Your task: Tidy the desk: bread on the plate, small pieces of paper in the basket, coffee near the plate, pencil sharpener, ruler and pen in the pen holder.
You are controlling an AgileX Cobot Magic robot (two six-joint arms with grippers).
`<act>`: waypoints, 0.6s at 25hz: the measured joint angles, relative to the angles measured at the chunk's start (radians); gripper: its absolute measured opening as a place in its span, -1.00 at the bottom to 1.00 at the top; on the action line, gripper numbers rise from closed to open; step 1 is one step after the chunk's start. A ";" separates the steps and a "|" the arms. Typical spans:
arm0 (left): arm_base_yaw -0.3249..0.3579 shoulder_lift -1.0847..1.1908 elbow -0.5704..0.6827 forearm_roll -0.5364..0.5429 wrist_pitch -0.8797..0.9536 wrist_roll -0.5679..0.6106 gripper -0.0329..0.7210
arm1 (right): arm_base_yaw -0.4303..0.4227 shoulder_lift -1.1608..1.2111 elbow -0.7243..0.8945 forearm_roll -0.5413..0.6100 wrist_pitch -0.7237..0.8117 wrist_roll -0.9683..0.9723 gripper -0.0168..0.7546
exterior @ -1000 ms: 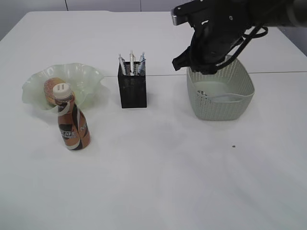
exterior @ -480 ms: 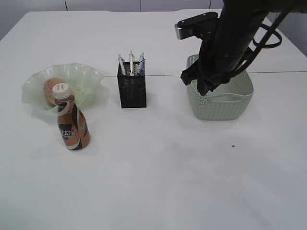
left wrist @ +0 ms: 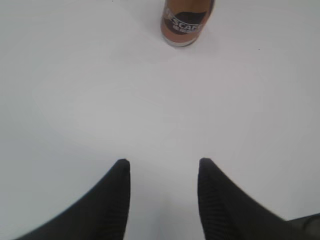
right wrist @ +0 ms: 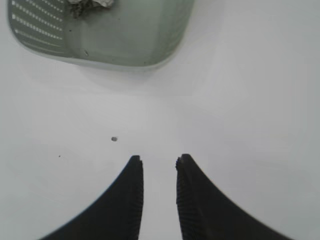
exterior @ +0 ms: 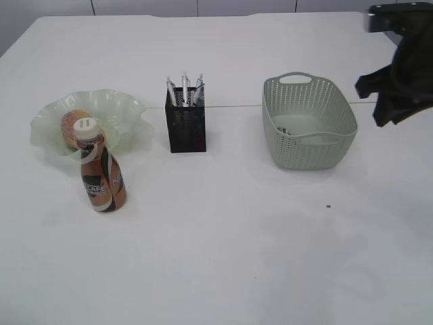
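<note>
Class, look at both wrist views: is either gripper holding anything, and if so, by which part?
Nothing is held. The left gripper and the right gripper both show empty gaps between their fingertips, with only bare table beneath.

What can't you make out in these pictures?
- Pen holder contents, exterior view: too small to tell pens from ruler or sharpener.
- Paper in the basket, right wrist view: cut off by the top edge.
- Coffee bottle, left wrist view: top cut off.

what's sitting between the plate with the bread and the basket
The black mesh pen holder, with pens standing in it, stands between the plate and the basket, as the exterior view shows.
</note>
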 joint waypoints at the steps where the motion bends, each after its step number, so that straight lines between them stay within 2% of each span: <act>1: 0.000 -0.017 0.000 0.022 0.009 -0.020 -0.03 | -0.020 -0.033 0.033 0.000 -0.014 0.007 -0.50; 9: 0.000 -0.185 0.000 0.120 0.176 -0.093 -0.03 | -0.045 -0.295 0.230 0.007 -0.053 0.085 -0.42; 15: 0.000 -0.324 0.000 0.130 0.262 -0.096 -0.03 | -0.045 -0.518 0.342 -0.028 0.011 0.141 -0.31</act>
